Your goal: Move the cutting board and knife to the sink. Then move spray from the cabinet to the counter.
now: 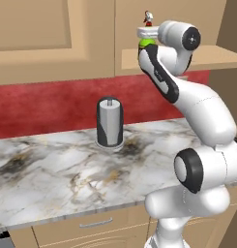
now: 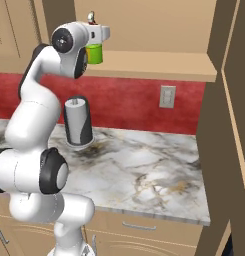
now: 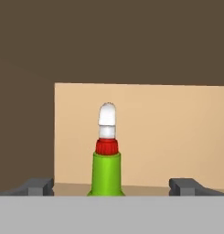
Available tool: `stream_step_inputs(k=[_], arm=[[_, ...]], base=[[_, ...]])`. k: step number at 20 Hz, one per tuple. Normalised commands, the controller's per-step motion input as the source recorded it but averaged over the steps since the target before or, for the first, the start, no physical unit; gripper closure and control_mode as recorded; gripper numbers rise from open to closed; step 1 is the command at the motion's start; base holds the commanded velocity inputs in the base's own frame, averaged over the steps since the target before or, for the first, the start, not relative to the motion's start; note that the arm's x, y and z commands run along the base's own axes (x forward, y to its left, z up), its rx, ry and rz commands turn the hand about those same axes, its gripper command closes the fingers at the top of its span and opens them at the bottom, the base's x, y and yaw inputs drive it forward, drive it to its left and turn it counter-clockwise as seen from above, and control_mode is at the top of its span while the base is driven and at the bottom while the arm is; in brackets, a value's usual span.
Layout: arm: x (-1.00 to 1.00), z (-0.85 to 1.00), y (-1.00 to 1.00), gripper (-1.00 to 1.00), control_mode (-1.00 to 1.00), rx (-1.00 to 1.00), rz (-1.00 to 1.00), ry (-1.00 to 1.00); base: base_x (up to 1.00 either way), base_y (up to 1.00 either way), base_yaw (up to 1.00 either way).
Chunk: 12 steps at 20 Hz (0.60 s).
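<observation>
The spray (image 3: 106, 169), a yellow-green bottle with a red collar and white nozzle, stands upright on the cabinet shelf (image 2: 159, 65). My gripper (image 3: 112, 186) is open, with one fingertip (image 3: 40, 186) on each side of the bottle and clear of it. From the base, the hand (image 1: 148, 33) sits level with the spray (image 1: 147, 42) at the shelf's front; the right base view shows the same spray (image 2: 95, 53) just under the hand (image 2: 99, 33). The counter (image 1: 52, 169) lies below. The cutting board, knife and sink are out of view.
A grey paper-towel roll (image 1: 110, 121) stands on the counter (image 2: 144, 170) against the red backsplash, below the shelf. A wall outlet (image 2: 167, 96) is to its right. The open cabinet door (image 2: 229, 125) stands at the right edge. Closed upper cabinets (image 1: 52, 34) are to the left.
</observation>
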Motion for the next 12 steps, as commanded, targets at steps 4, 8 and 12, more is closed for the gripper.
stream_step_inputs(k=[4,8,12], arm=[[0.27,0.00,0.04,-1.00,-1.00,0.00,0.00,0.02],[0.22,0.00,0.03,-1.00,-1.00,0.00,0.00,0.00],[0.23,0.00,0.02,-1.00,-1.00,0.00,0.00,0.00]], base=[[0.00,0.00,0.00],[0.00,0.00,0.00],[0.00,0.00,0.00]])
